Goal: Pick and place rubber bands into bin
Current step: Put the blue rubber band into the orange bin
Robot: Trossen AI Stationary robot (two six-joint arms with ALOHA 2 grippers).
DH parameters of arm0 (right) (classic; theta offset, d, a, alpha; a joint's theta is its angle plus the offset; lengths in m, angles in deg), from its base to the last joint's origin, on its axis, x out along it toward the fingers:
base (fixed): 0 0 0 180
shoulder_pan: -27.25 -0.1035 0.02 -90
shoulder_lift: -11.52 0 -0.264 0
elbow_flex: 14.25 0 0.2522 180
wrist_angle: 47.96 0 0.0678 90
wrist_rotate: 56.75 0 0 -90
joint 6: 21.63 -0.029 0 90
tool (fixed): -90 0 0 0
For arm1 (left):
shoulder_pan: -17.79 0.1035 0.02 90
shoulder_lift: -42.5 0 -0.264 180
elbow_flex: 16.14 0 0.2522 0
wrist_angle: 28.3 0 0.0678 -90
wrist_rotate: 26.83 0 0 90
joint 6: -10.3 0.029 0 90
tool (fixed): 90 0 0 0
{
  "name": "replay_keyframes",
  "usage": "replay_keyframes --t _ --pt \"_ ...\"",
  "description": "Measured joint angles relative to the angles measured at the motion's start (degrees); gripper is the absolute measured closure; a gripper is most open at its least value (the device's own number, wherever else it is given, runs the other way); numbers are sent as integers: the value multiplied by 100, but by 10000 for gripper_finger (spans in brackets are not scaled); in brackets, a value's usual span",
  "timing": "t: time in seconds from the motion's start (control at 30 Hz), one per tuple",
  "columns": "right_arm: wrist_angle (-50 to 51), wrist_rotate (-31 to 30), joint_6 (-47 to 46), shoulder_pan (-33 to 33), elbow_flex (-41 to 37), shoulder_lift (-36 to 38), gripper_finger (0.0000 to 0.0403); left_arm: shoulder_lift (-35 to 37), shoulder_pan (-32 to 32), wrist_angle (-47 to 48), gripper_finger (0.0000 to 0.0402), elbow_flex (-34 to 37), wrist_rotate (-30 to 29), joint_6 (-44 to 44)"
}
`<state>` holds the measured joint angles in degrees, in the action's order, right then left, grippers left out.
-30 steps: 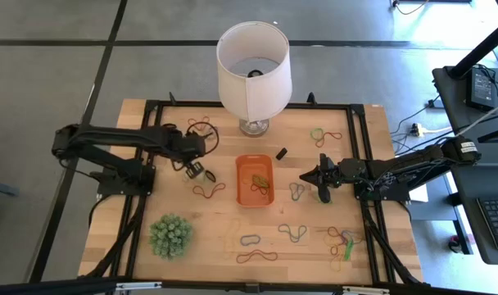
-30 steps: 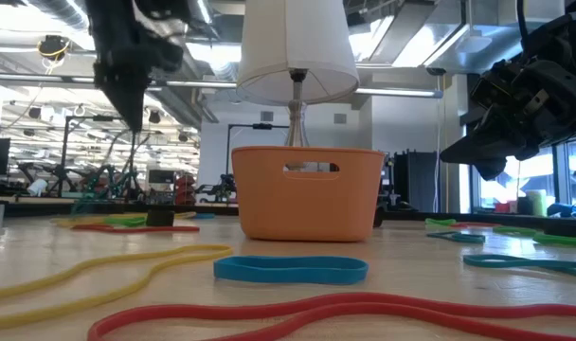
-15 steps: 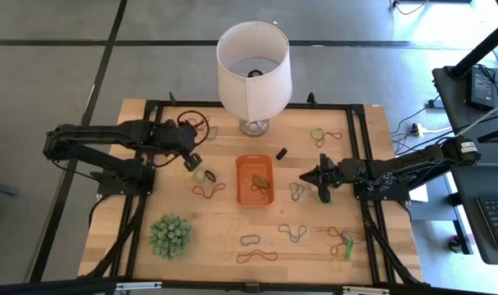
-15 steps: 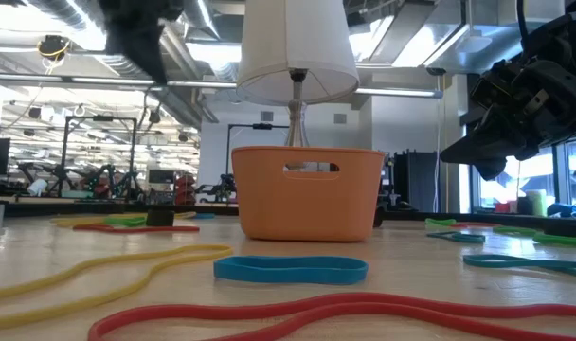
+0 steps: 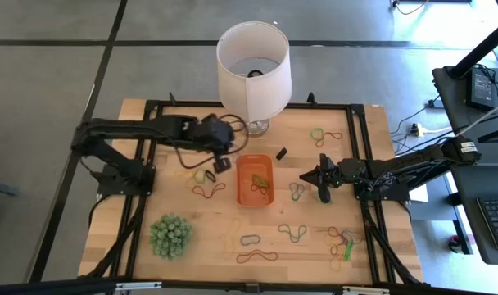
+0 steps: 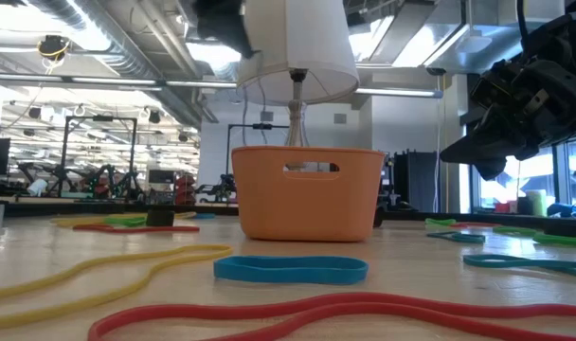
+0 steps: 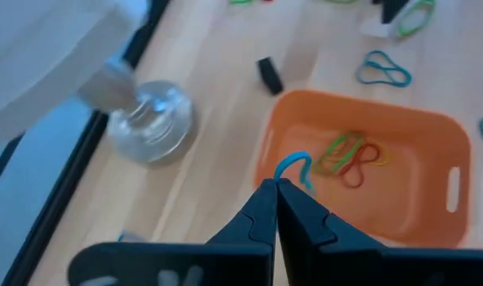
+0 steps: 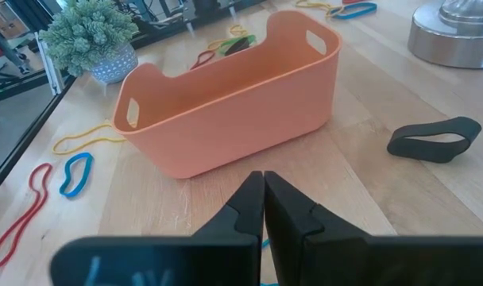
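Left wrist view shows you a blue rubber band (image 7: 293, 168) pinched between the left gripper (image 7: 276, 184)'s closed fingertips, its free loop curling up and hanging over the near rim of the orange bin (image 7: 444, 139). You would judge it is held aloft like this because it is being carried for release into the bin, where a green, a yellow and a red band (image 7: 346, 155) already lie on the floor. From the high view, the left gripper (image 5: 223, 163) sits at about 9 o'clock from the bin (image 5: 242, 184), just beside its upper-left corner, so the band is at the rim rather than squarely over the middle. The right gripper (image 5: 318, 177) waits at 3 o'clock from the bin, low over the table near a grey-green band (image 5: 296, 192); in its own wrist view its fingers (image 8: 249, 208) are pressed together with nothing between them. More rubber bands (image 5: 341, 240) are scattered over the wooden table (image 5: 380, 139), mostly from 4 to 7 o'clock of the bin. A white lampshade (image 5: 251, 59) stands at 12 o'clock, and a spiky green plant (image 5: 169, 236) at 8 o'clock. A black band (image 8: 433, 139) lies just beyond the bin toward the lamp.
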<state>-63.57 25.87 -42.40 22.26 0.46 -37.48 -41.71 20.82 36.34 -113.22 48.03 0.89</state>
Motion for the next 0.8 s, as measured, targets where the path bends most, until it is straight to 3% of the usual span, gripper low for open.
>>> replay_keyframes --t 0.23,0.47,0.8 --pt "3 0 0 0 0 0 386 -990 0 -43 399 -555 548 272" --pt "3 0 2 0 0 0 386 -1780 0 -409 399 -579 1693 486" --pt "4 0 2 0 0 2 386 -2754 2 -745 398 -584 1767 573"
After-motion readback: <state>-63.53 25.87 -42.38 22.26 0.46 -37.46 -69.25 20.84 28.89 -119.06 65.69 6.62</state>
